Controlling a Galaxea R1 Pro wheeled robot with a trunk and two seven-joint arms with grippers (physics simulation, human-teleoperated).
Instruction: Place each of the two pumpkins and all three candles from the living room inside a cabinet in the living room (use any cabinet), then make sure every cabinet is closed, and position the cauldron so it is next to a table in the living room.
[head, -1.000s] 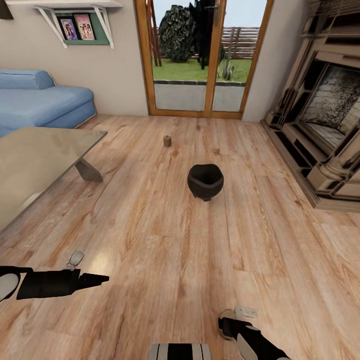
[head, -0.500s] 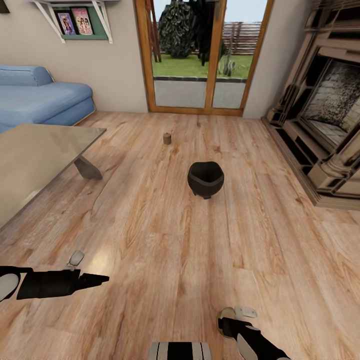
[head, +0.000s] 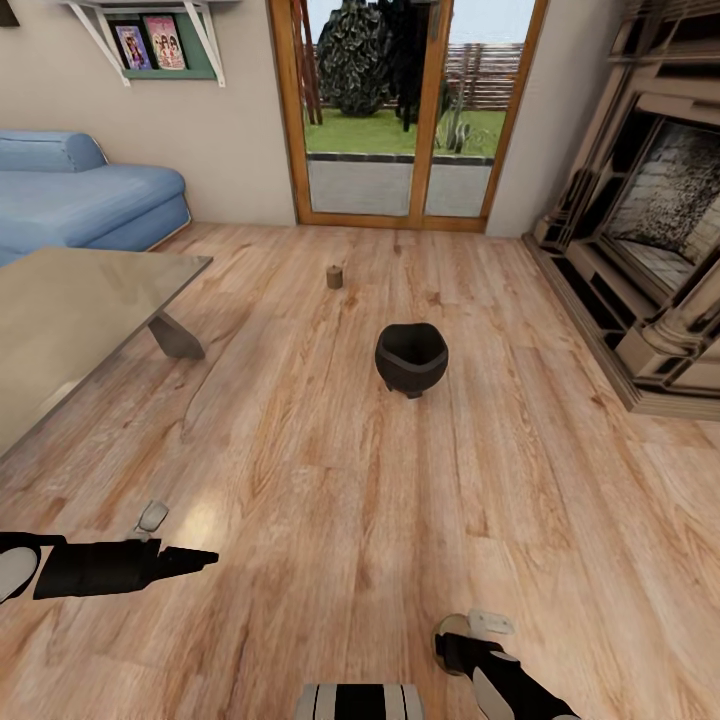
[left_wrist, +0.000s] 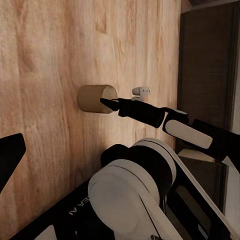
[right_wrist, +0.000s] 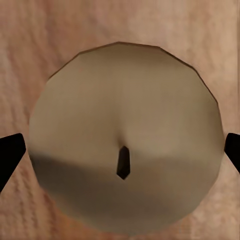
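Candle (right_wrist: 125, 145) upright on floor (head: 330, 480), directly beneath right gripper (right_wrist: 120, 150), wick end facing up; fingers (right_wrist: 10, 155) spread, flanking it, not touching. Right arm nearer. Left gripper (head: 200, 557): open, empty. Second candle (head: 334, 277) and cauldron (head: 411, 359) well apart ahead. Scene unchanged since half-second-earlier frame.

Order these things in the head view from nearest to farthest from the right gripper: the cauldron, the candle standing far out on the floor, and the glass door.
Measured from the right gripper:
1. The cauldron, on the wood floor straight ahead, in the middle of the room.
2. The far candle, beyond the cauldron and a little to the left.
3. The glass door, in the back wall, farthest.
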